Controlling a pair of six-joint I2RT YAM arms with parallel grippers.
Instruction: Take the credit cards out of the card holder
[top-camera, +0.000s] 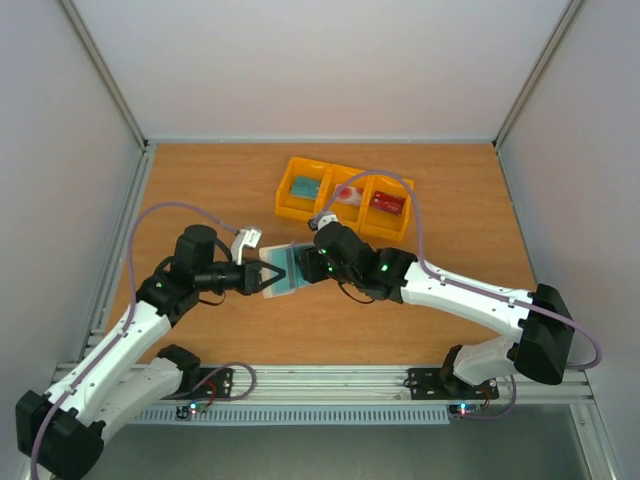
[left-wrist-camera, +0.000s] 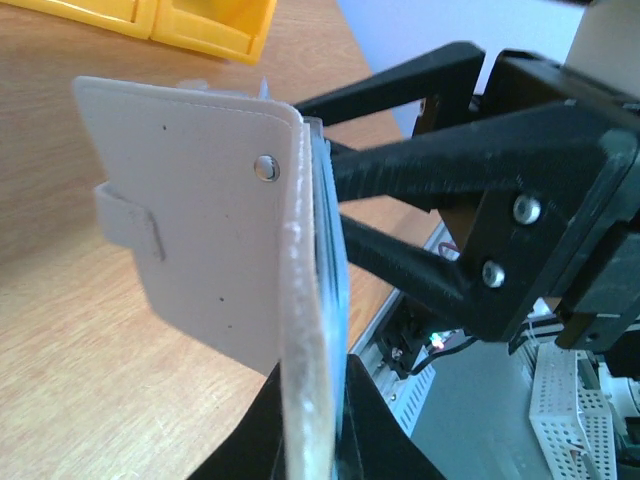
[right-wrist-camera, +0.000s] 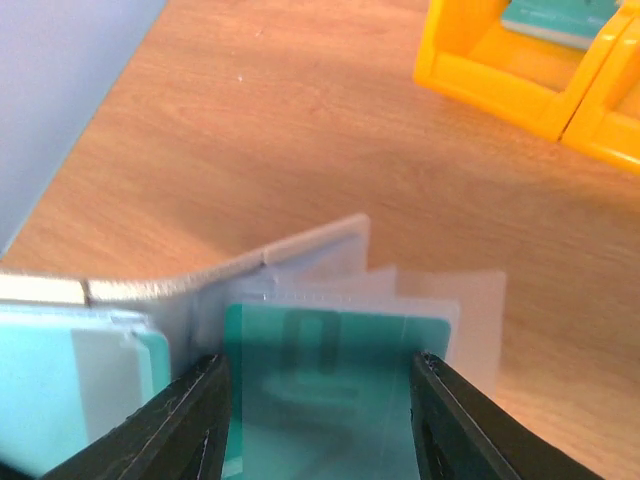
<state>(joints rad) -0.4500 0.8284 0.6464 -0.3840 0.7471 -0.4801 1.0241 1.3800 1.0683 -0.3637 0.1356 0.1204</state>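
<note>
The card holder (top-camera: 282, 270) is held above the table, left of centre. In the left wrist view it (left-wrist-camera: 200, 220) stands edge-on, cream outside with a strap tab (left-wrist-camera: 128, 216), its translucent sleeves on the right side. My left gripper (left-wrist-camera: 315, 390) is shut on its lower edge. My right gripper (right-wrist-camera: 320, 365) is open, one finger on each side of a teal credit card (right-wrist-camera: 330, 400) that sits in a translucent sleeve of the holder (right-wrist-camera: 300, 255). In the top view the right gripper (top-camera: 305, 262) meets the holder from the right. Three other cards lie in the yellow tray.
A yellow three-compartment tray (top-camera: 345, 212) stands behind the grippers, holding a teal card (top-camera: 303, 187), a pinkish red-and-white card (top-camera: 349, 194) and a dark red card (top-camera: 388, 203). White walls stand on three sides of the wooden table (top-camera: 200, 190).
</note>
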